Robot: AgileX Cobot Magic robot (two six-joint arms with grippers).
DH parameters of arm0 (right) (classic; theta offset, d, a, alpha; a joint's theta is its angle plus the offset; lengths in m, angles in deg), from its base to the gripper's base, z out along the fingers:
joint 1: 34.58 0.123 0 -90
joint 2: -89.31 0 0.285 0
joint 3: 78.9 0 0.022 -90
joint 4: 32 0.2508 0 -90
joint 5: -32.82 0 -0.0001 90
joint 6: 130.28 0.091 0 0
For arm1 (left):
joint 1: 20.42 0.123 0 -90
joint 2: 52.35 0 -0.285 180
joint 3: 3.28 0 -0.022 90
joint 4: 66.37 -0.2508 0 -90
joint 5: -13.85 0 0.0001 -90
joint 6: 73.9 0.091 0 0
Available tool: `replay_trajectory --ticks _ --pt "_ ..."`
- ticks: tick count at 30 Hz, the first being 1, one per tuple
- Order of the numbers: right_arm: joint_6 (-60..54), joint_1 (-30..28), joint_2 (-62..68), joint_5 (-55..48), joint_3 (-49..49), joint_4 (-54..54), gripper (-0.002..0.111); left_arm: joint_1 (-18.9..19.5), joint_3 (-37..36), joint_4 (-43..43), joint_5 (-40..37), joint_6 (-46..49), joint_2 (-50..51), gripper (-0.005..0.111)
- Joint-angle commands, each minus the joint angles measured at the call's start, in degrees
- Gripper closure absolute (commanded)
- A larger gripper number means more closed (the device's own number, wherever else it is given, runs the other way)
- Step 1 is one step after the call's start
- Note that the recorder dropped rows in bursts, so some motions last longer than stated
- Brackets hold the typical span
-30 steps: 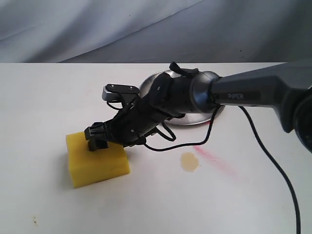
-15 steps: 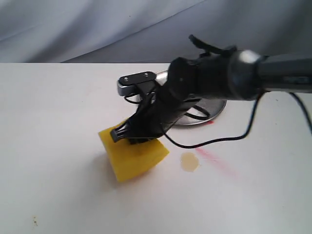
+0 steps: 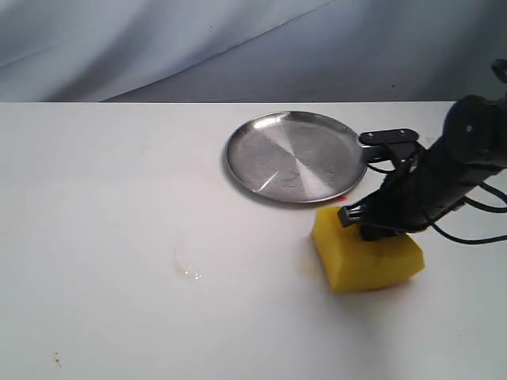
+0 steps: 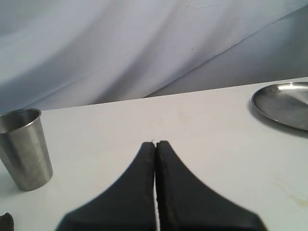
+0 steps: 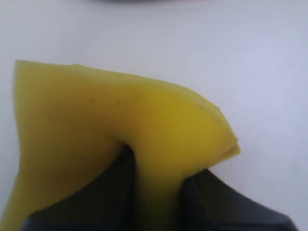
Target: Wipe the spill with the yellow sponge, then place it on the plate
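Two claws were in view: the right gripper (image 3: 360,224) was clenched on the yellow sponge (image 3: 372,261), denting its foam, and the sponge sat on the white table (image 3: 119,198) just beside the plate (image 3: 295,156). The left gripper (image 4: 155,144) was closed on nothing, near a steel cup (image 4: 25,148).

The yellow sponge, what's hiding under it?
The white table, with a faint tan stain and a bit of red, shows around the yellow sponge, which rests on it, pinched from above by the right pincer. Whatever lies directly beneath is covered by the foam, so that cannot be seen.
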Motion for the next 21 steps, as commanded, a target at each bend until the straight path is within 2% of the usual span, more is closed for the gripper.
replay_trajectory --ticks 1,6,10,17,21 --pt "-0.4 -5.1 -0.1 -1.5 2.1 -2.1 0.108 -0.2 -0.3 0.1 0.3 -0.1 -0.2 0.107" --pt "-0.4 -3.1 0.0 -0.8 2.1 -0.7 0.108 -0.2 -0.3 0.1 0.3 -0.1 -0.2 0.107" --pt "-0.4 3.0 4.0 -2.6 -1.4 1.4 0.108 -0.2 -0.3 0.1 0.3 -0.1 -0.2 0.107" --pt "-0.3 16.7 16.6 -4.9 -15.9 8.9 0.108 -0.2 -0.3 0.1 0.3 -0.1 -0.2 0.107" --pt "2.8 23.3 24.1 -9.3 -29.3 9.2 0.108 -0.2 -0.3 0.1 0.3 -0.1 -0.2 0.107"
